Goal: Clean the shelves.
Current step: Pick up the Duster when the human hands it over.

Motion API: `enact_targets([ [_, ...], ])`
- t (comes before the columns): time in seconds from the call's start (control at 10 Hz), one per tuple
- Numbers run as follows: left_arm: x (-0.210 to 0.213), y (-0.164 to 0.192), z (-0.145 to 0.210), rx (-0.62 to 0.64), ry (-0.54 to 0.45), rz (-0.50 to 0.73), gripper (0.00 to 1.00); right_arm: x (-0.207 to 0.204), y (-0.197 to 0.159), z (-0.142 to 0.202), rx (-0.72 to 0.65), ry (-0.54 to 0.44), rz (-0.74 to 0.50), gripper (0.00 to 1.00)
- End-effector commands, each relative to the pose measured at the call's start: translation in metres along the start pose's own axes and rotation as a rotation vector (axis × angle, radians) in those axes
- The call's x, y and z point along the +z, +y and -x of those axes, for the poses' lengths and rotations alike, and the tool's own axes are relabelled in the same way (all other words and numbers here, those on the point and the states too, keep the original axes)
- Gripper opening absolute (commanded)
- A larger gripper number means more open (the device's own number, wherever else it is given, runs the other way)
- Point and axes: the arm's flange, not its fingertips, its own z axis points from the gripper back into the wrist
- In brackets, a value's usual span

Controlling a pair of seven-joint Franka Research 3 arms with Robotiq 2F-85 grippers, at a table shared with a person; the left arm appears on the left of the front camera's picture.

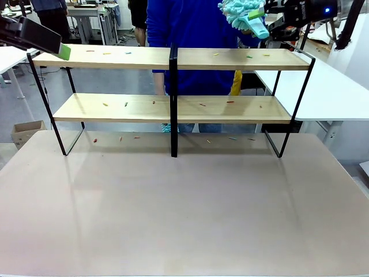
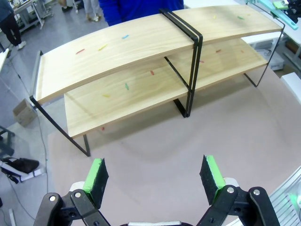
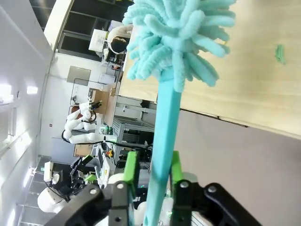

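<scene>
**A:** Where are the two long light-wood shelves in the thin black metal frame (image 1: pixel 173 57)?

**B:** On the beige tabletop (image 1: pixel 184 219), ahead of and below the black, green-padded left claw (image 2: pixel 155 172). That claw hangs by the left end of the upper board.

**A:** Is it holding anything?

**B:** No. Its jaws are spread wide with nothing between them.

**A:** And the right claw (image 3: pixel 153 169)?

**B:** It is clamped on the handle of a fluffy turquoise microfibre duster (image 3: pixel 178 37). The duster's head sticks out past the fingertips, above the right half of the upper board.

**A:** Are the boards dirty?

**B:** Small coloured scraps (image 1: pixel 125 104) lie on both boards and on the tabletop beneath.

**A:** Is anyone near?

**B:** A person in a blue top (image 1: pixel 196 23) stands behind the shelves, just beside the duster's head.
</scene>
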Motion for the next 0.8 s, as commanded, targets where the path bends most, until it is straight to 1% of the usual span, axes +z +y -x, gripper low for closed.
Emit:
enact_targets([
  [0.0,0.0,0.001,0.0,0.006,-0.002,-0.005,1.0,-0.001,-0.005,0.003,0.03,-0.02,-0.003,0.0],
  [0.2,0.0,0.001,0.0,0.006,-0.002,-0.005,1.0,0.002,-0.007,0.003,0.024,-0.036,-0.002,0.0],
  [0.4,0.0,0.001,0.0,0.006,-0.002,-0.005,1.0,0.016,-0.007,0.009,0.037,-0.041,0.032,0.0],
  [0.5,0.0,0.001,0.0,0.006,-0.002,-0.005,1.0,0.035,0.0,0.021,0.072,-0.026,0.07,0.0],
  [0.6,0.0,0.001,0.0,0.006,-0.002,-0.005,1.0,0.069,0.012,0.04,0.125,0.013,0.172,0.0],
  [0.7,0.0,0.001,0.0,0.006,-0.002,-0.005,1.0,0.121,0.024,0.066,0.167,0.036,0.304,0.0],
])
